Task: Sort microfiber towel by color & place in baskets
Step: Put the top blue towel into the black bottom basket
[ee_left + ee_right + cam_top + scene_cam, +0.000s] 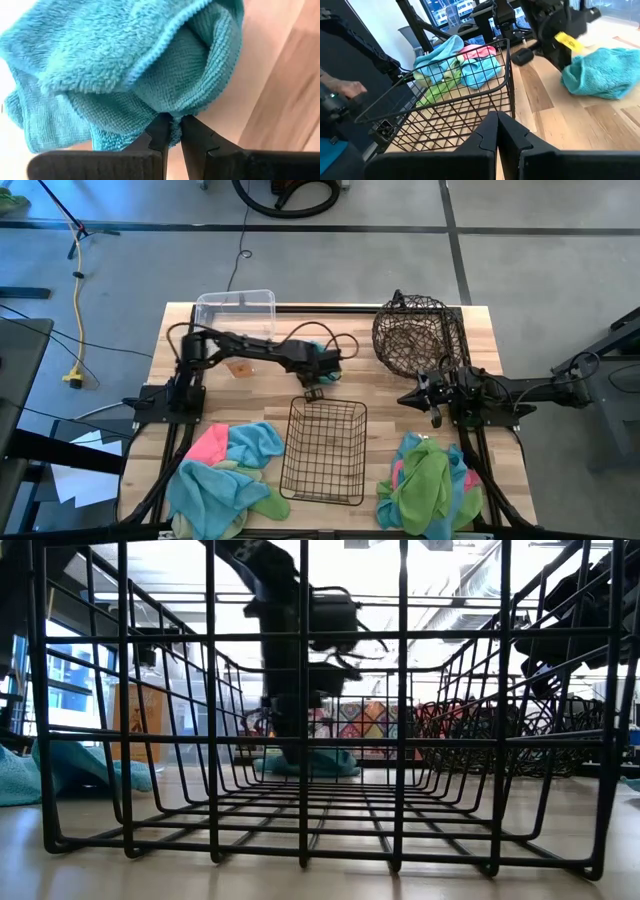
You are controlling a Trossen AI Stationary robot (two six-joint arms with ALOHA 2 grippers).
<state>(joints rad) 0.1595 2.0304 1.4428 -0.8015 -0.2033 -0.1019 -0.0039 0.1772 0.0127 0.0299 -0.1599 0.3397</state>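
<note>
My left gripper point(325, 366) is over the table's middle, beyond the black wire-grid basket point(323, 450), and is shut on a light blue microfiber towel point(115, 75). That towel also shows in the right wrist view point(600, 75) and behind the basket's bars in the low view point(305, 762). The clear tub point(235, 310) stands at the far left and the round wire basket point(420, 335) at the far right. Mixed piles of pink, blue and green towels lie at the near left point(225, 475) and near right point(430, 485). My right gripper point(497, 122) waits shut at the right, touching nothing. My left gripper pinches a bunched fold of the blue towel point(172, 120) between its two fingertips; one layer or several, I cannot tell. The fingers come from above, pointing steeply down. The towel hangs bunched below them, with its lower part point(310, 768) on the table.
The black wire-grid basket stands between the two towel piles, close in front of the held towel. A small amber object stands on the wood under the left arm. Bare wood lies between the tub and the round basket. A person's hand point(350, 89) shows beyond the table.
</note>
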